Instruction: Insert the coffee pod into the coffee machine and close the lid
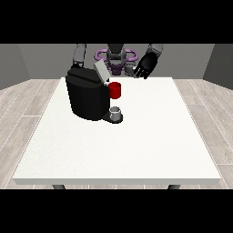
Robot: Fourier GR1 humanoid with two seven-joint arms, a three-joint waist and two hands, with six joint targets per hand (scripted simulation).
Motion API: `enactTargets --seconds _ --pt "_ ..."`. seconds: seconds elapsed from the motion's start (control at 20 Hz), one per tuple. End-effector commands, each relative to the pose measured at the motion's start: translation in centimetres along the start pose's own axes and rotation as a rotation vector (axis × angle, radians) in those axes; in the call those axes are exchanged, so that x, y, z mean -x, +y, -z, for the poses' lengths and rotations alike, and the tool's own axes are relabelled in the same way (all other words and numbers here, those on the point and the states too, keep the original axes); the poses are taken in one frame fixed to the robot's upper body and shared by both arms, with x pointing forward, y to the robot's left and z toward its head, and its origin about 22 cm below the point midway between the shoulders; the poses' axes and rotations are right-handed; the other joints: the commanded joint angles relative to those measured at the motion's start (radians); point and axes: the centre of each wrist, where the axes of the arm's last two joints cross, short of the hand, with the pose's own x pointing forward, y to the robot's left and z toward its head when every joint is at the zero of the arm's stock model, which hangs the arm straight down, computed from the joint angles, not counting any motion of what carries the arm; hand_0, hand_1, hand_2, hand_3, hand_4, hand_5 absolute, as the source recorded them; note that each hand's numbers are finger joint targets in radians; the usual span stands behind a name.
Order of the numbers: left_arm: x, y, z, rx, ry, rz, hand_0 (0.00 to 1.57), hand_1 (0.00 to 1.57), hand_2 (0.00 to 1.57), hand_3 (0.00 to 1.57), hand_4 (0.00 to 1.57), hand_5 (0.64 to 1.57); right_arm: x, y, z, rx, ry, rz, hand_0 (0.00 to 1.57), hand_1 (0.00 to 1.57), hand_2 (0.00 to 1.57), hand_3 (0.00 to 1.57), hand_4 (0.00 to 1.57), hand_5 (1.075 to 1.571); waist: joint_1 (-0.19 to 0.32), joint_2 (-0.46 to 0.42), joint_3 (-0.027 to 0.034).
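The black coffee machine (87, 98) stands on the left half of the white table (136, 145), its grey lid (101, 72) tilted up and open. A red thing at the machine (115, 90) sits under the lid on the machine's right side. Raised over the table's far edge, right of the lid, is the hand at the view's right (146, 65). Its fingers curl down towards a small grey thing (130, 70) at their tips; I cannot tell it for the pod. The arm at the view's left (79, 54) goes down behind the machine, which hides its hand.
A grey cup (116, 113) stands on the machine's low base, below the red thing. The robot's torso (116, 57) with its purple parts is behind the table's far edge. The table's front edge runs along the view's bottom.
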Motion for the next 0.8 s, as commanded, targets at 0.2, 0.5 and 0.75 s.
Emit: enactTargets --seconds 0.2,0.5,0.75 --pt "-0.9 6.1 -0.5 -0.081 -0.026 -0.068 0.98 0.98 1.20 1.37 0.51 1.571 -2.2 0.5 0.4 -0.056 -0.065 0.029 0.00 0.00 0.00 0.00 0.00 1.571 -0.064 0.027 -0.0001" --pt "-2.7 11.8 -1.1 -0.182 0.014 -0.105 1.27 1.27 1.30 1.27 0.49 1.571 -4.8 2.2 0.3 -0.060 -0.176 0.001 0.00 0.00 0.00 0.00 0.00 1.571 -0.163 0.065 -0.0004" --pt "-4.1 12.7 -0.7 -0.196 0.024 -0.056 1.20 1.20 1.27 1.26 0.49 1.571 -7.7 0.6 1.7 -0.053 -0.203 0.031 0.00 0.00 0.00 0.00 0.00 1.571 -0.188 0.099 -0.0002"
